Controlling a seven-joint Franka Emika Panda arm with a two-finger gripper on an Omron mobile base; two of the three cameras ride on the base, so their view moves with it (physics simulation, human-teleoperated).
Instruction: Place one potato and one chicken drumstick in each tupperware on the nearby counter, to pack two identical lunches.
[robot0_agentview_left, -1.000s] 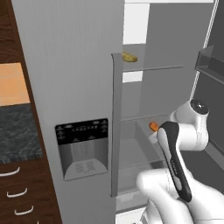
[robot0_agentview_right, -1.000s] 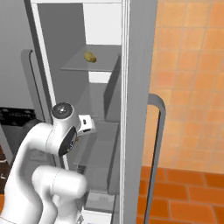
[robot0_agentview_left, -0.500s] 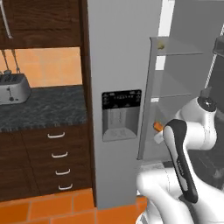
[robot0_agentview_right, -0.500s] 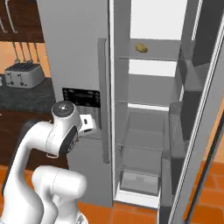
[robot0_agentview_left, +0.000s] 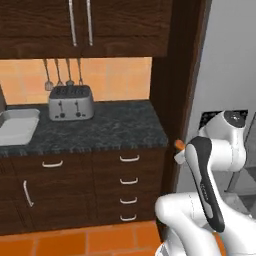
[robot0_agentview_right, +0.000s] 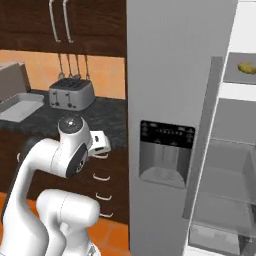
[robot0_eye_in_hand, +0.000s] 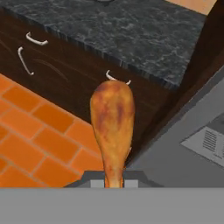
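The gripper (robot0_eye_in_hand: 114, 183) is pinching a chicken drumstick (robot0_eye_in_hand: 112, 127) by its narrow end, holding it over the orange floor tiles (robot0_eye_in_hand: 30, 140) beside the black stone table (robot0_agentview_left: 107, 127), where a grey tupperware (robot0_agentview_left: 17, 126) is sitting left of the toaster (robot0_agentview_left: 71, 102).
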